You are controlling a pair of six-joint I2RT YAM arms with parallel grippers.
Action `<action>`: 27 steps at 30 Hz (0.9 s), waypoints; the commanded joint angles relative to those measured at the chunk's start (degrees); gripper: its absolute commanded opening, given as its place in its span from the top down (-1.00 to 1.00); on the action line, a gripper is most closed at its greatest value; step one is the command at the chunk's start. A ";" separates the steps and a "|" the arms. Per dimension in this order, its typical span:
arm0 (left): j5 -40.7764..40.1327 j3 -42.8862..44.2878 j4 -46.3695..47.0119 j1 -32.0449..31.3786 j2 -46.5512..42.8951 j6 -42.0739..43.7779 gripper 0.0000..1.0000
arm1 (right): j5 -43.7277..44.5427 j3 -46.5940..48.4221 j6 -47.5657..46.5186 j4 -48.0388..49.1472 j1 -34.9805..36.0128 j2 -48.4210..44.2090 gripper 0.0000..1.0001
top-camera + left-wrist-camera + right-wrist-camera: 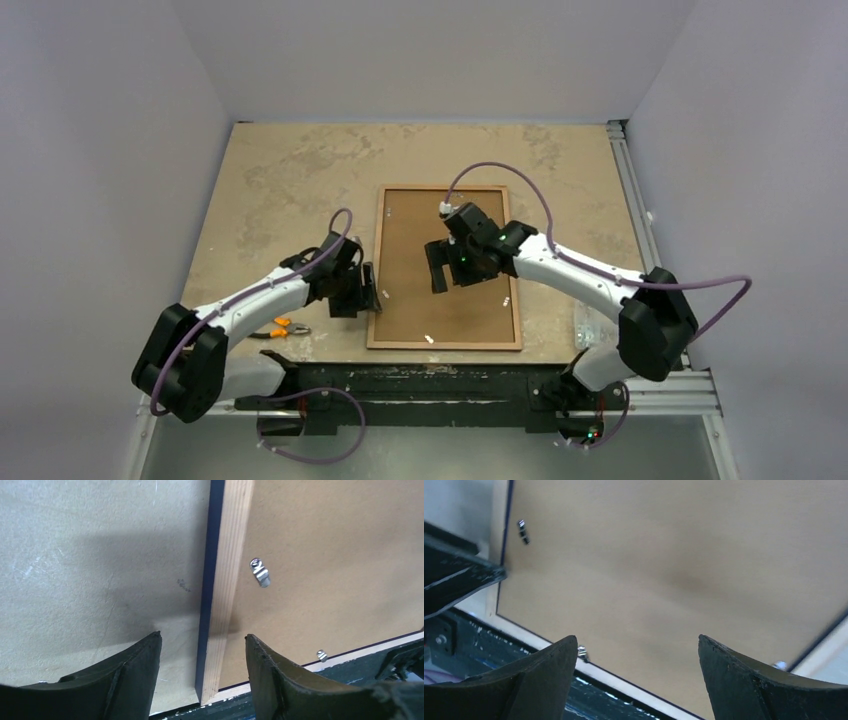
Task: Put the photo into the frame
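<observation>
Left wrist view: left hand (203, 636) is closing astride the frame (230, 555) rail, right hand (637, 638) open; the frame may be skewed if pinched off-centre.

The backing board (410, 300) lies in the frame (470, 345), pliers (282, 329) seemingly to its left.
</observation>
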 commanded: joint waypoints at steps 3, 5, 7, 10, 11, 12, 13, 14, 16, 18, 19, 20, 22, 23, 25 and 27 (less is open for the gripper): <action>-0.42 -2.67 4.57 -1.46 1.78 -1.91 -0.09 | 5.21 4.98 3.92 -1.04 11.89 6.31 -0.74; -0.46 -2.83 5.41 -1.97 2.95 -2.18 0.13 | 7.92 6.50 4.38 -1.92 15.21 8.92 -0.73; -0.99 -2.70 5.69 -2.48 3.92 -2.31 0.28 | 10.14 7.79 4.99 -2.84 17.98 11.26 -0.71; -1.78 -2.57 5.66 -2.72 4.77 -2.41 0.45 | 12.63 9.18 5.84 -3.83 21.06 13.76 -0.64; -2.05 -2.64 5.61 -2.76 4.99 -2.54 0.47 | 13.40 9.58 6.02 -4.39 21.83 14.41 -0.61; -2.23 -2.65 5.63 -2.81 5.17 -2.52 0.52 | 14.30 10.04 6.26 -4.90 22.51 15.13 -0.59; -2.41 -2.61 5.60 -2.80 5.42 -2.48 0.53 | 15.05 10.47 6.43 -5.59 23.07 15.54 -0.56; -2.55 -2.57 5.45 -2.81 5.61 -2.42 0.53 | 15.72 10.80 6.52 -6.23 23.53 15.83 -0.53; -2.76 -2.54 5.33 -2.82 5.95 -2.37 0.54 | 16.48 10.92 6.65 -7.19 24.17 16.02 -0.47; -2.92 -2.53 5.35 -2.76 6.25 -2.37 0.54 | 16.55 10.34 6.72 -7.61 24.61 15.96 -0.42; -3.04 -2.56 5.34 -2.78 6.45 -2.35 0.54 | 16.59 9.90 6.75 -7.75 24.81 15.95 -0.40; -3.09 -2.50 5.30 -2.81 6.51 -2.33 0.54 | 16.94 9.49 6.82 -7.93 24.95 16.00 -0.38; -3.17 -2.31 5.17 -2.77 6.52 -2.24 0.54 | 18.01 8.71 7.13 -8.70 25.21 16.25 -0.36; -3.24 -2.30 5.12 -2.76 6.36 -2.24 0.54 | 18.64 8.36 7.38 -9.14 25.22 16.39 -0.34; -3.36 -2.30 5.01 -2.76 6.18 -2.24 0.54 | 19.49 7.72 7.49 -9.61 25.30 16.52 -0.30; -3.46 -2.24 4.87 -2.79 6.22 -2.24 0.54 | 20.08 7.09 7.46 -9.84 25.31 16.58 -0.28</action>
